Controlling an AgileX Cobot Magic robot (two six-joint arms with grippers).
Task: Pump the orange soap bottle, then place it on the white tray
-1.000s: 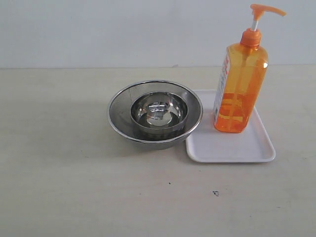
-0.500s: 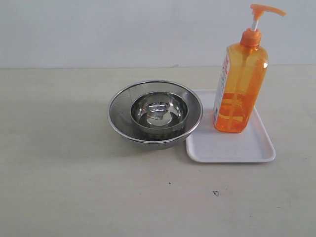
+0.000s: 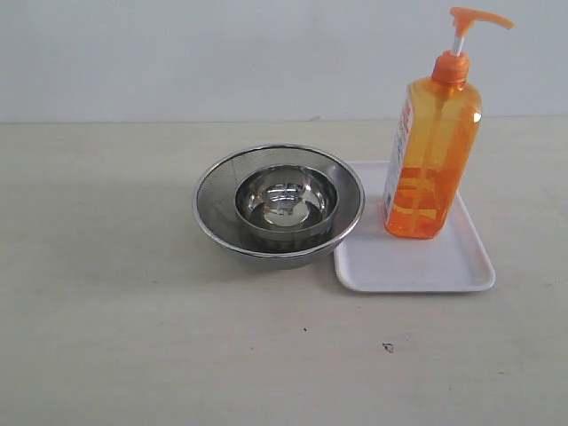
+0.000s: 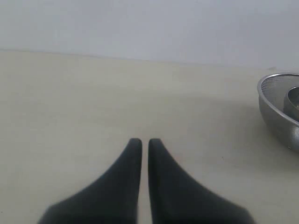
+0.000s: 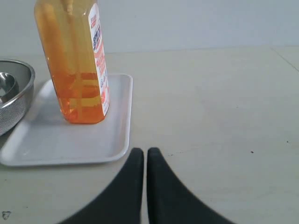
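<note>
Orange plastic marks your target: the bottle (image 3: 432,160) stands upright on the tray (image 3: 417,271), on its far half as the exterior view shows it. Its nozzle (image 3: 477,17) sits raised on a white stem (image 3: 458,44), with the spout pointing to that view's right. Darker orange liquid fills the lower part of the bottle. The label (image 3: 399,151) is on the side that faces the strainer (image 3: 213,191).

That steel mesh strainer rests on the table (image 3: 124,337) just beside the tray, with a smaller steel bowl (image 3: 286,202) inside it. Its rim reaches over the tray's nearest edge; you cannot tell from these views whether the two touch.

Neither arm shows in the exterior view, so you have only the wrist views for your tools. Your left gripper (image 4: 141,142) is closed, its two dark fingers (image 4: 124,168) pressed nearly together with just a thin slit between them and nothing in it. It hangs over bare table, with the strainer off to one side and well apart.

Your right gripper (image 5: 141,151) is closed too and holds nothing. It sits over the table near a corner of the tray without touching it. The bottle stands beyond it on the tray, well clear of the fingertips.
</note>
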